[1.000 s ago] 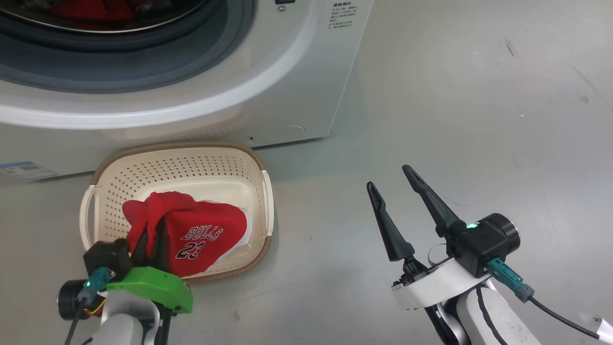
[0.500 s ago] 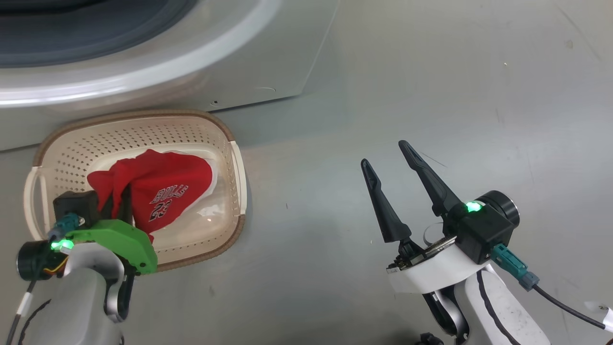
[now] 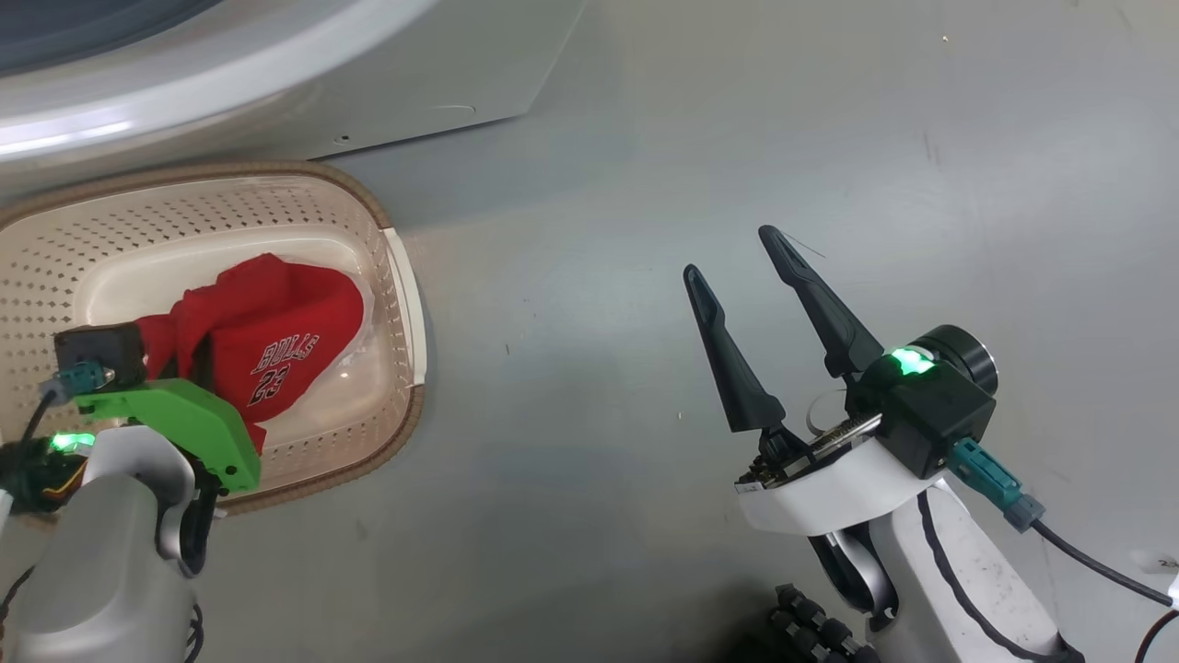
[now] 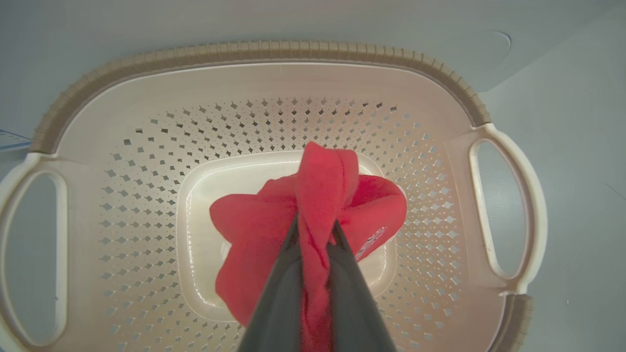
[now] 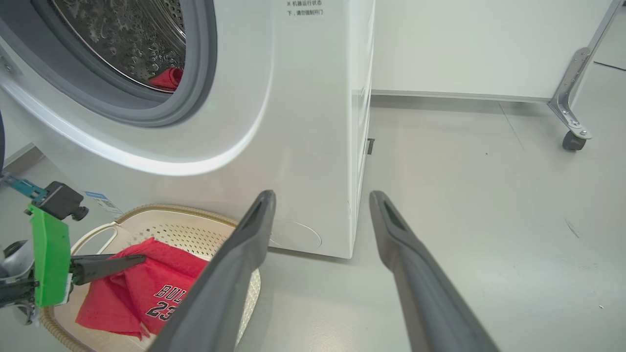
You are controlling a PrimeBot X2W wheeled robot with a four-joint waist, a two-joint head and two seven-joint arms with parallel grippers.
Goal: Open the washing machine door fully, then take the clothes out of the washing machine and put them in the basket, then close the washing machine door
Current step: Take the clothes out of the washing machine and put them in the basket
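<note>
Left gripper (image 4: pixel 315 230) is over the basket (image 4: pixel 254 49), and its fingers are pinched tight on a fold of the red jersey (image 4: pixel 254 220). The cloth bunches up between them and drapes down onto the basket floor. From the head view, the jersey (image 3: pixel 285 331) sits well inside the brown rim of the basket (image 3: pixel 276 170), with the BULLS 23 lettering facing up. That central spot looks deliberate: let go there and the fabric should drop in a heap rather than hang over the edge.

The basket stands on the floor (image 3: pixel 737 138) just in front of the washing machine (image 5: pixel 303 122), right under the drum opening, which keeps the carry from drum to basket short.

Right gripper (image 3: pixel 732 253) hangs over bare floor, well apart from the basket, with its fingers spread wide and nothing between them. It seems parked there to stay out of the left arm's way.

Its wrist view looks up at the steel drum (image 5: pixel 132 39), where another red garment (image 5: pixel 168 78) lies at the bottom behind the grey gasket (image 5: pixel 195 88). So the unloading is likely not finished: this jersey is due for release, then there is at least one more reach into the drum.
</note>
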